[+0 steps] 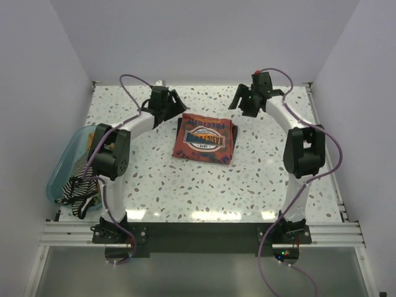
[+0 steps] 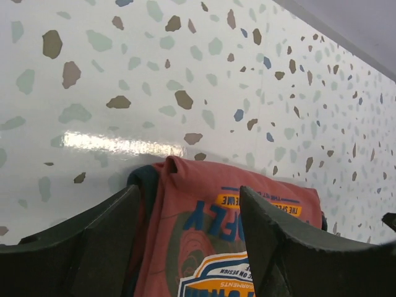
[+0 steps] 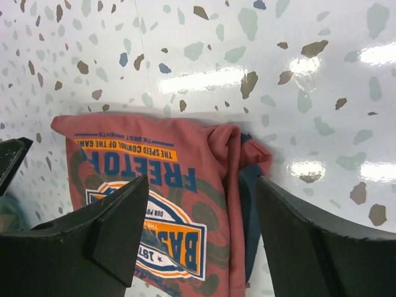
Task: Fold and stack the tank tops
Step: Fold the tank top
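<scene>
The rust-red tank top [image 1: 205,138] lies folded on the table's middle, graphic side up; it also shows in the left wrist view [image 2: 241,235] and the right wrist view [image 3: 185,198]. My left gripper [image 1: 171,106] is open and empty above its far left corner. My right gripper [image 1: 245,103] is open and empty above its far right corner. The black-and-white striped tank top [image 1: 79,193] hangs over the teal bin's near rim. A mustard-orange one [image 1: 91,143] shows inside the bin behind my left arm.
The translucent teal bin [image 1: 65,167] sits at the table's left edge beside my left arm. White walls enclose the speckled table [image 1: 204,192] on three sides. A metal rail runs along the near edge.
</scene>
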`<state>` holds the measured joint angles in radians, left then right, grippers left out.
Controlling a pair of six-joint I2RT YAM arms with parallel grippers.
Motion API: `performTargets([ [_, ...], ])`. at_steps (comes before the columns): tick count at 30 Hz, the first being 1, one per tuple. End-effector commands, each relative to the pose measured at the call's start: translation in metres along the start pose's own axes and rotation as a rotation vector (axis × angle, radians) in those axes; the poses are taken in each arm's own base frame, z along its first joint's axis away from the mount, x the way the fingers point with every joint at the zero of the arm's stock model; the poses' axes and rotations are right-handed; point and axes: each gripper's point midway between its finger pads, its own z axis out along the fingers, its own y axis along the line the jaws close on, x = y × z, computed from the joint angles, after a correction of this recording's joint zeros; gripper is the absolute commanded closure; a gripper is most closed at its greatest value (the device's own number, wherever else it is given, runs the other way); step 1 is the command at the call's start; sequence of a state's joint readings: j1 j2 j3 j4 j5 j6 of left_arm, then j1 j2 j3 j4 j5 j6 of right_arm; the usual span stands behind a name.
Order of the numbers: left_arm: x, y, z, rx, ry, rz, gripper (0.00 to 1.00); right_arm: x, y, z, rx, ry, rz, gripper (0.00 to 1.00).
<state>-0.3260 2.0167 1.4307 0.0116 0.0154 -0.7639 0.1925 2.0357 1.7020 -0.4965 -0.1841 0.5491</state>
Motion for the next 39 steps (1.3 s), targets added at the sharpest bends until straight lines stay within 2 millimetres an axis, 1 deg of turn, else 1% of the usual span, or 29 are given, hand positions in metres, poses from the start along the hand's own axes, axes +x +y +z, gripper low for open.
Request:
performTargets([
  [1,-0.062,-0.054,-0.029,0.159,-0.16,0.052,0.29,-0.027,0.024,-0.049,0.002,-0.122,-0.102,0.28],
  [2,-0.063,-0.051,-0.034,0.146,-0.168,0.049,0.29,-0.015,0.028,-0.05,0.017,-0.116,-0.14,0.28],
  [3,-0.058,-0.044,-0.037,0.124,-0.16,0.043,0.3,-0.008,0.029,-0.052,0.03,-0.118,-0.157,0.29],
  [4,-0.06,-0.046,-0.047,0.122,-0.165,0.031,0.32,0.009,0.025,-0.053,0.046,-0.096,-0.167,0.33],
  [5,-0.053,-0.042,-0.051,0.103,-0.143,0.027,0.35,0.023,0.035,-0.052,0.042,-0.09,-0.19,0.36],
  [6,-0.044,-0.041,-0.058,0.102,-0.13,0.031,0.36,0.034,0.039,-0.051,0.039,-0.083,-0.203,0.38],
  [7,-0.041,-0.039,-0.061,0.085,-0.136,0.035,0.39,0.051,0.038,-0.047,0.036,-0.062,-0.202,0.38],
  [8,-0.028,-0.03,-0.062,0.057,-0.11,0.038,0.43,0.059,0.048,-0.042,0.029,-0.075,-0.22,0.39],
  [9,-0.02,-0.036,-0.066,0.073,-0.096,0.046,0.47,0.064,0.05,-0.038,0.027,-0.071,-0.222,0.4],
  [10,-0.013,-0.037,-0.067,0.084,-0.083,0.046,0.52,0.072,0.049,-0.025,0.032,-0.047,-0.222,0.41],
  [11,-0.006,-0.038,-0.068,0.088,-0.075,0.046,0.56,0.076,0.051,-0.018,0.028,-0.037,-0.229,0.41],
  [12,0.011,-0.035,-0.067,0.086,-0.044,0.054,0.61,0.078,0.051,-0.01,0.031,-0.024,-0.229,0.42],
  [13,0.019,-0.034,-0.066,0.086,-0.032,0.056,0.68,0.074,0.054,-0.004,0.032,-0.026,-0.23,0.43],
  [14,0.027,-0.031,-0.065,0.08,-0.019,0.058,0.7,0.082,0.043,0.011,0.072,0.011,-0.23,0.43],
  [15,0.044,-0.025,-0.062,0.061,0.011,0.069,0.74,0.082,0.041,0.016,0.082,0.012,-0.234,0.43],
  [16,0.053,-0.02,-0.061,0.044,0.026,0.068,0.79,0.084,0.039,0.02,0.088,0.017,-0.234,0.43],
  [17,0.065,-0.008,-0.06,0.01,0.043,0.07,0.81,0.089,0.033,0.029,0.105,0.033,-0.234,0.43],
  [18,0.077,-0.003,-0.059,-0.014,0.06,0.074,0.83,0.091,0.029,0.032,0.116,0.037,-0.234,0.43],
  [19,0.084,0.005,-0.059,-0.045,0.067,0.055,0.88,0.095,0.025,0.036,0.125,0.049,-0.236,0.43],
  [20,0.095,0.021,-0.06,-0.095,0.077,0.05,0.9,0.098,0.022,0.039,0.131,0.058,-0.235,0.43],
  [22,0.106,0.029,-0.062,-0.118,0.086,0.03,0.94,0.105,0.017,0.041,0.137,0.069,-0.235,0.42],
  [23,0.112,0.038,-0.063,-0.145,0.09,0.03,0.95,0.105,0.016,0.042,0.141,0.067,-0.238,0.41],
  [27,0.131,0.047,-0.061,-0.185,0.128,0.047,1.0,0.102,0.01,0.04,0.174,0.065,-0.257,0.37],
  [31,0.145,0.048,-0.06,-0.202,0.152,0.057,1.0,0.087,0.015,0.036,0.189,0.035,-0.286,0.32],
  [33,0.152,0.048,-0.06,-0.203,0.165,0.064,1.0,0.085,0.013,0.034,0.203,0.047,-0.292,0.32],
  [35,0.154,0.049,-0.061,-0.208,0.168,0.067,1.0,0.077,0.02,0.025,0.187,0.026,-0.296,0.32],
  [37,0.155,0.049,-0.061,-0.207,0.169,0.068,1.0,0.075,0.021,0.017,0.185,0.01,-0.297,0.31],
  [38,0.153,0.049,-0.061,-0.206,0.165,0.07,1.0,0.067,0.027,0.004,0.174,-0.025,-0.298,0.3],
  [39,0.153,0.048,-0.061,-0.206,0.163,0.07,1.0,0.062,0.023,-0.002,0.195,-0.044,-0.303,0.28],
])
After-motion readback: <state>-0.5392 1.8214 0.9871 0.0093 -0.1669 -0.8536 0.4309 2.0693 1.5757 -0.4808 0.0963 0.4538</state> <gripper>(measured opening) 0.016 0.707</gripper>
